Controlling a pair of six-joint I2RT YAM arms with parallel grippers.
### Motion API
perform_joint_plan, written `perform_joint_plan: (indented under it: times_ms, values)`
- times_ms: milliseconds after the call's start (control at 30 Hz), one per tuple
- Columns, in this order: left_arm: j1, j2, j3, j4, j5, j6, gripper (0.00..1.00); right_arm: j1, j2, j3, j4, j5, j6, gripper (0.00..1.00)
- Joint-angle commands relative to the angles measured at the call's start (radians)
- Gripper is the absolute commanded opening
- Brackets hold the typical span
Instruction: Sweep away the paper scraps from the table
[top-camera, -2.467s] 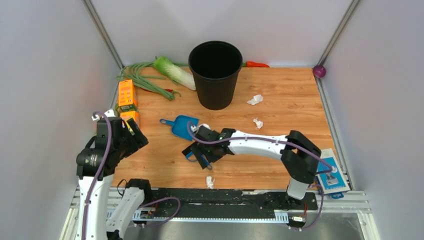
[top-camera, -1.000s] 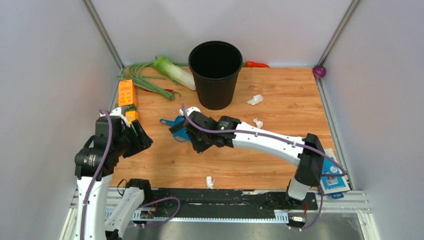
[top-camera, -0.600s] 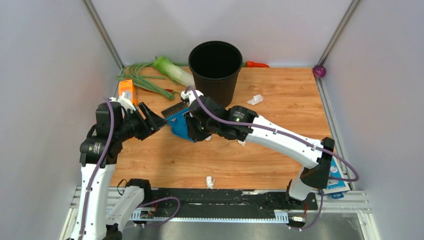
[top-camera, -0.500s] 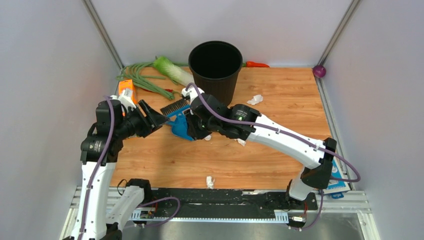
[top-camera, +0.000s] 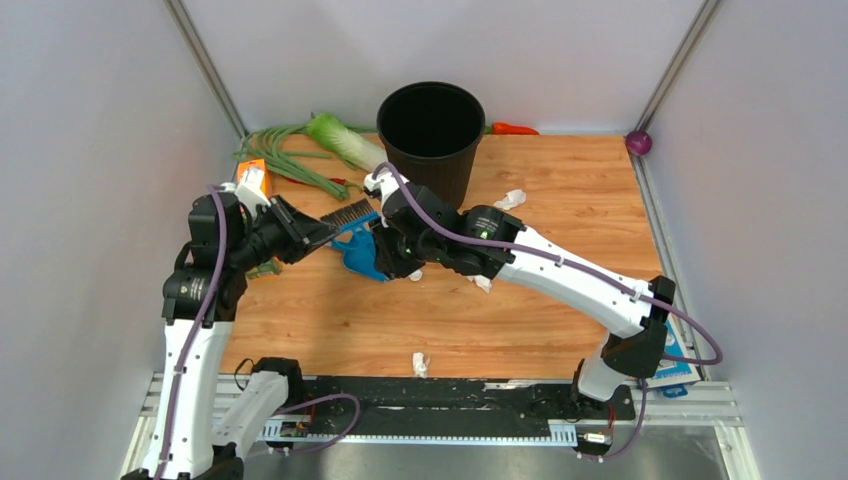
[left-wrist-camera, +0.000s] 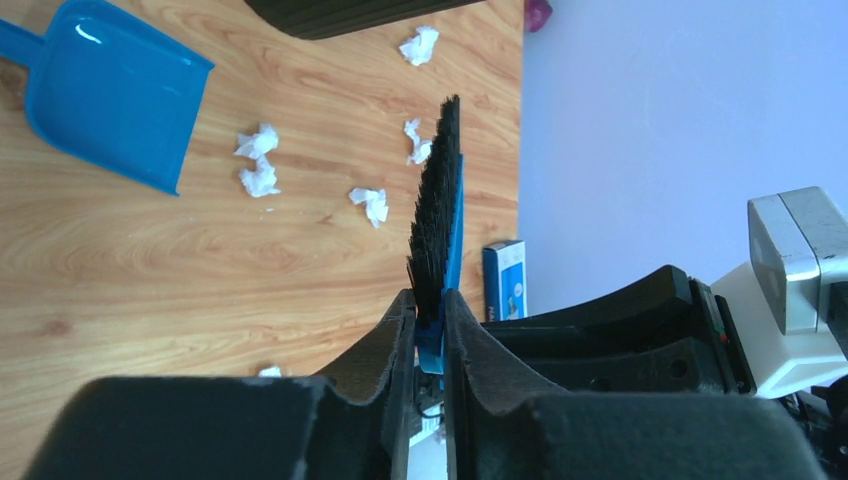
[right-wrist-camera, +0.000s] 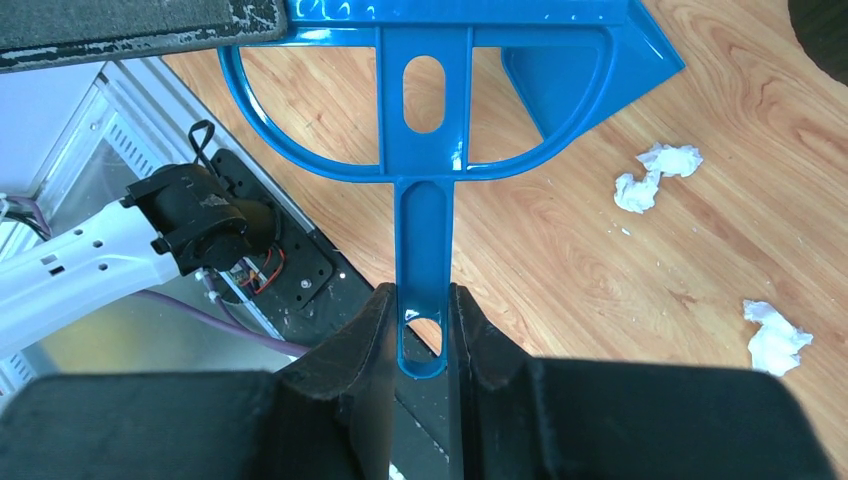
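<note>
**Left wrist: both arms hold one brush**

Your left fingers (left-wrist-camera: 392, 345) are pinched shut on the brush (left-wrist-camera: 435, 230) at its bristle head, and your right fingers (right-wrist-camera: 358, 345) clamp its handle. Beyond, scraps (left-wrist-camera: 262, 180) lie scattered on the table (left-wrist-camera: 150, 260) beside the dustpan (left-wrist-camera: 110, 90). The bin (top-camera: 430, 150) stands farthest back.

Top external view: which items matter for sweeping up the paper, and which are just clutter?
Job: paper scraps, brush, blue dustpan, black bin, table.
Clutter: cabbage, green stalks, orange box, red-orange vegetable, purple ball, blue carton.
</note>
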Motion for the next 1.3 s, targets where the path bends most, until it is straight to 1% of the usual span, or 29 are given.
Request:
perform_joint_plan:
  times_ms: [0, 33, 133, 167, 200, 300, 333, 367, 433, 467, 533, 600, 633, 667, 700, 733, 767, 800, 867, 900, 1000, 1100, 1133, 1167, 1200, 1267]
  values:
    - [-0.003, -0.009, 0.003, 0.025, 0.019, -0.047, 0.16, 0.0, -0.016, 0.073, -0.008, -0.006, -0.019, 0.15]
    - [-0.003, -0.008, 0.0, 0.025, 0.022, -0.05, 0.13, -0.002, -0.015, 0.076, -0.008, -0.003, -0.02, 0.15]
    - [-0.003, -0.012, -0.007, 0.029, 0.034, -0.056, 0.1, 0.0, -0.007, 0.087, -0.008, -0.003, -0.019, 0.15]
    - [-0.003, -0.017, -0.011, 0.031, 0.034, -0.062, 0.03, 0.0, -0.005, 0.091, -0.01, -0.003, -0.019, 0.17]
    - [-0.003, -0.017, -0.013, 0.034, 0.033, -0.065, 0.0, -0.003, -0.005, 0.096, -0.01, 0.001, -0.013, 0.23]
    - [-0.003, -0.034, -0.017, 0.046, 0.018, -0.104, 0.0, -0.043, -0.014, 0.105, -0.008, -0.04, 0.038, 0.78]
    - [-0.004, -0.038, -0.022, 0.051, 0.008, -0.122, 0.0, -0.075, -0.022, 0.105, -0.008, -0.07, 0.07, 0.86]
    - [-0.003, -0.045, -0.03, 0.066, 0.004, -0.154, 0.0, -0.112, -0.031, 0.099, -0.001, -0.142, 0.113, 0.88]
    - [-0.003, -0.061, -0.043, 0.122, 0.005, -0.214, 0.0, -0.221, -0.06, 0.052, 0.05, -0.285, 0.197, 0.89]
    - [-0.003, -0.068, -0.047, 0.152, 0.008, -0.236, 0.0, -0.27, -0.089, 0.0, 0.097, -0.373, 0.249, 0.89]
    - [-0.003, -0.091, -0.063, 0.233, -0.005, -0.306, 0.0, -0.371, -0.16, -0.12, 0.244, -0.512, 0.362, 0.89]
    - [-0.004, -0.12, -0.077, 0.314, -0.051, -0.378, 0.0, -0.466, -0.237, -0.243, 0.393, -0.61, 0.523, 0.88]
    - [-0.003, -0.153, -0.088, 0.336, -0.08, -0.418, 0.0, -0.506, -0.276, -0.299, 0.467, -0.639, 0.609, 0.87]
    - [-0.003, -0.17, -0.1, 0.394, -0.137, -0.443, 0.0, -0.547, -0.312, -0.344, 0.528, -0.658, 0.69, 0.86]
    - [-0.003, -0.217, -0.132, 0.422, -0.168, -0.488, 0.0, -0.578, -0.35, -0.388, 0.577, -0.655, 0.784, 0.84]
    - [-0.003, -0.244, -0.152, 0.505, -0.237, -0.524, 0.0, -0.607, -0.379, -0.424, 0.599, -0.641, 0.877, 0.83]
    - [-0.003, -0.296, -0.204, 0.546, -0.293, -0.544, 0.0, -0.629, -0.421, -0.464, 0.64, -0.623, 0.954, 0.8]
    - [-0.003, -0.331, -0.223, 0.598, -0.314, -0.57, 0.0, -0.632, -0.444, -0.496, 0.709, -0.609, 1.04, 0.79]
    - [-0.003, -0.356, -0.275, 0.635, -0.345, -0.566, 0.0, -0.622, -0.446, -0.519, 0.89, -0.597, 1.165, 0.77]
    - [-0.003, -0.359, -0.28, 0.641, -0.346, -0.566, 0.0, -0.609, -0.424, -0.487, 0.912, -0.595, 1.187, 0.77]
    - [-0.003, -0.388, -0.326, 0.708, -0.387, -0.605, 0.0, -0.58, -0.329, -0.356, 0.909, -0.621, 1.162, 0.76]
    - [-0.003, -0.401, -0.355, 0.776, -0.502, -0.656, 0.0, -0.553, -0.266, -0.299, 0.92, -0.6, 1.152, 0.73]
    - [-0.003, -0.388, -0.347, 0.785, -0.503, -0.679, 0.0, -0.545, -0.254, -0.295, 0.965, -0.588, 1.15, 0.72]
    - [-0.003, -0.381, -0.341, 0.795, -0.548, -0.691, 0.0, -0.536, -0.242, -0.295, 1.005, -0.584, 1.148, 0.71]
    - [-0.003, -0.35, -0.314, 0.798, -0.558, -0.713, 0.0, -0.528, -0.22, -0.289, 1.048, -0.589, 1.141, 0.7]
    - [-0.003, -0.301, -0.275, 0.814, -0.573, -0.746, 0.0, -0.511, -0.171, -0.243, 1.061, -0.604, 1.109, 0.67]
